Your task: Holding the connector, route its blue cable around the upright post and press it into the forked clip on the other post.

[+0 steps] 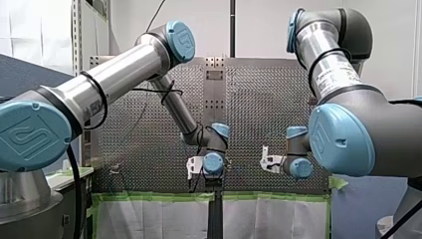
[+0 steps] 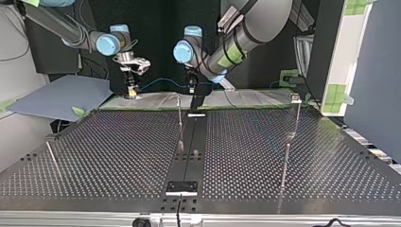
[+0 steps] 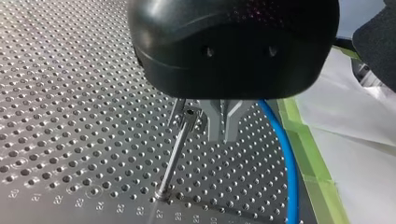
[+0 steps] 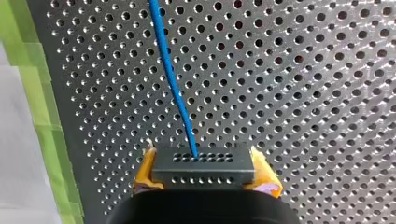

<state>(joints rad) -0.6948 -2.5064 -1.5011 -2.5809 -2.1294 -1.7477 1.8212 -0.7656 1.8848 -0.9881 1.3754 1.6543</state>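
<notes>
My right gripper (image 4: 203, 158) is shut on the dark grey connector (image 4: 203, 171), which sits between its yellow pads. The blue cable (image 4: 172, 79) leaves the connector and runs over the perforated table (image 4: 303, 84). In the top view the cable (image 2: 161, 81) spans from my right gripper (image 2: 132, 91) to my left gripper (image 2: 191, 88). My left gripper (image 3: 224, 134) has its metal fingers shut, and the cable (image 3: 286, 154) comes out from behind them. Close beside those fingers stands a thin post with a forked top (image 3: 173, 154). The cable is clear of that fork.
Other upright posts stand at the top view's right (image 2: 295, 116), lower right (image 2: 285, 165) and left (image 2: 53, 160). A black strip (image 2: 189, 146) runs down the table's middle. Green tape (image 3: 313, 163) and white cloth edge the table by the arms; a blue sheet (image 2: 61, 97) lies beyond.
</notes>
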